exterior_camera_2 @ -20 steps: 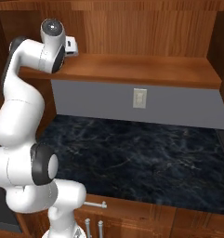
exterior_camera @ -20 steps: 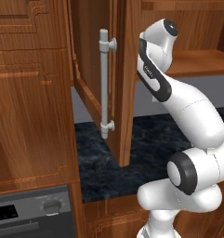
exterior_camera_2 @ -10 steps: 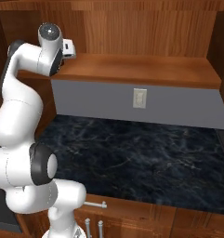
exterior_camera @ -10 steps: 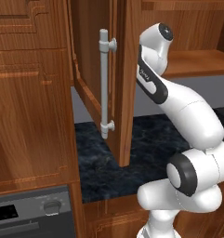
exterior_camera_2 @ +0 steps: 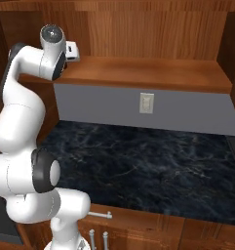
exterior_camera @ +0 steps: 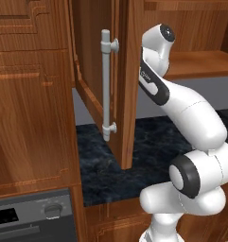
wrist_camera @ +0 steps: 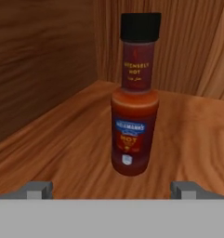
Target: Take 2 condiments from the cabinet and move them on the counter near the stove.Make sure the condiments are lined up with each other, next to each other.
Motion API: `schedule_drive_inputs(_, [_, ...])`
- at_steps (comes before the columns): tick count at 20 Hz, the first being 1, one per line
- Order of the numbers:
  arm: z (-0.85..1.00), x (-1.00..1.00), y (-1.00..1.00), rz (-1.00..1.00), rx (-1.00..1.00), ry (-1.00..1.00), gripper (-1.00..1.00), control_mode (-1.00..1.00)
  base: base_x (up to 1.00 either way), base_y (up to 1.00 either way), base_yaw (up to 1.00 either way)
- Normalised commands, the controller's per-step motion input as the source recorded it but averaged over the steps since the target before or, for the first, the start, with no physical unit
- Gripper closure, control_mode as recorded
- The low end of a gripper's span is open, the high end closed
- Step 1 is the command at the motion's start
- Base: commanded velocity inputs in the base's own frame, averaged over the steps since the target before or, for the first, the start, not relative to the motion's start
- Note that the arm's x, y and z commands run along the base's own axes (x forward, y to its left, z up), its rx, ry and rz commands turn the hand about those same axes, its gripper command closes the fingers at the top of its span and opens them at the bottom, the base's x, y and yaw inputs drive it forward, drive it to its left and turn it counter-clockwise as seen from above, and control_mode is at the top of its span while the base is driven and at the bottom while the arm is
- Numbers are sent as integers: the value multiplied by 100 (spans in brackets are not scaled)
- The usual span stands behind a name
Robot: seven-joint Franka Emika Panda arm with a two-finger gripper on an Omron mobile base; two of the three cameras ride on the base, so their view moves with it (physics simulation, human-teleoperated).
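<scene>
I have the arm (exterior_camera: pixel 181 108) raised high from its base, the lower link leaning back and the forearm climbing steeply to a bent wrist at the top. From the right base camera the same arm (exterior_camera_2: pixel 21 112) folds upward in a tight curve, with the white hand (exterior_camera_2: pixel 71 51) reaching out level from the round wrist joint. Through the hand camera I see my pincer (wrist_camera: pixel 112 189) with both fingertips (wrist_camera: pixel 39 189) standing wide apart at the bottom edge, nothing gripped between them and neither tip touching anything.
</scene>
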Motion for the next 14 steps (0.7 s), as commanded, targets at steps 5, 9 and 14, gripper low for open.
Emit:
schedule_drive_inputs(5, [0,1,0,0,0,0,-100,-100,0,0,0])
schedule_drive_inputs(9, [0,4,0,0,0,0,-100,-100,0,0,0])
schedule_drive_inputs(14, [0,7,0,0,0,-7,-100,-100,0,0,0])
